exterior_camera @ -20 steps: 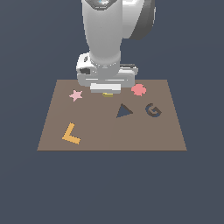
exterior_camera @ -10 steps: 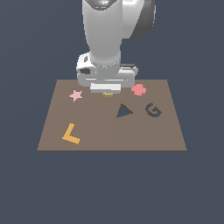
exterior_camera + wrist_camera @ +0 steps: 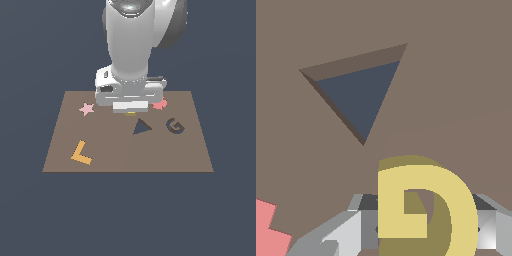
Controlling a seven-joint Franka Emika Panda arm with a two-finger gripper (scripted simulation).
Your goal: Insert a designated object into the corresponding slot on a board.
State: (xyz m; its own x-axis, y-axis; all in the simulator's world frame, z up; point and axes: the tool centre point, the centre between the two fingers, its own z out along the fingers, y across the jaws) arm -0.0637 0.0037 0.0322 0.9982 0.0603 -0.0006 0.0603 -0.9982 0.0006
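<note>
The designated object, a small yellow G-shaped block, sits between my gripper's fingers in the wrist view, with a grey finger against each side of it. In the exterior view only a yellow sliver of it shows under my gripper, low over the back middle of the brown board. The slot, a dark G-shaped recess, lies toward the exterior view's right of the gripper, nearer the front. It is out of the wrist view.
A dark triangular recess lies just in front of the gripper, also seen as the triangular recess. A pink star, a red piece and an orange L rest on the board.
</note>
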